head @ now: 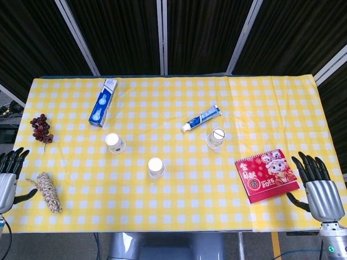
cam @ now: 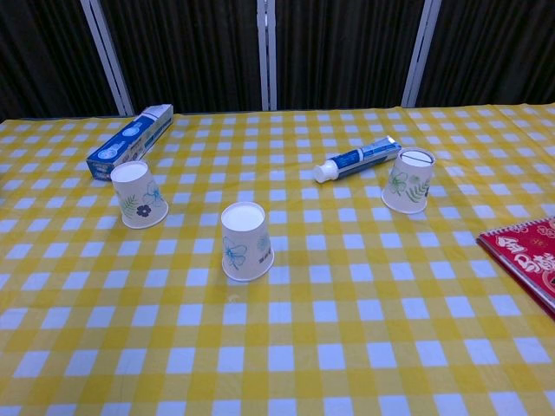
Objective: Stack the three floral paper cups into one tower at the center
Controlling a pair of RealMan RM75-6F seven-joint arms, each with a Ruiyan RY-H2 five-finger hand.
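Note:
Three floral paper cups stand upside down and apart on the yellow checked cloth. The left cup [head: 115, 143] [cam: 138, 195] is nearest the blue box. A middle cup [head: 156, 167] [cam: 245, 242] stands closest to the front edge. The right cup [head: 216, 138] [cam: 408, 181] sits just below the toothpaste tube. My left hand [head: 10, 173] hovers at the table's left edge, fingers apart and empty. At the right edge my right hand [head: 318, 187] is likewise spread and holds nothing. Neither hand shows in the chest view.
A blue toothpaste box [head: 103, 102] [cam: 128, 139] lies at the back left and a toothpaste tube [head: 201, 118] [cam: 356, 159] behind the right cup. Dark grapes [head: 40, 128] and a rope bundle [head: 49, 192] lie at the left. A red calendar [head: 266, 174] [cam: 527, 256] lies near my right hand.

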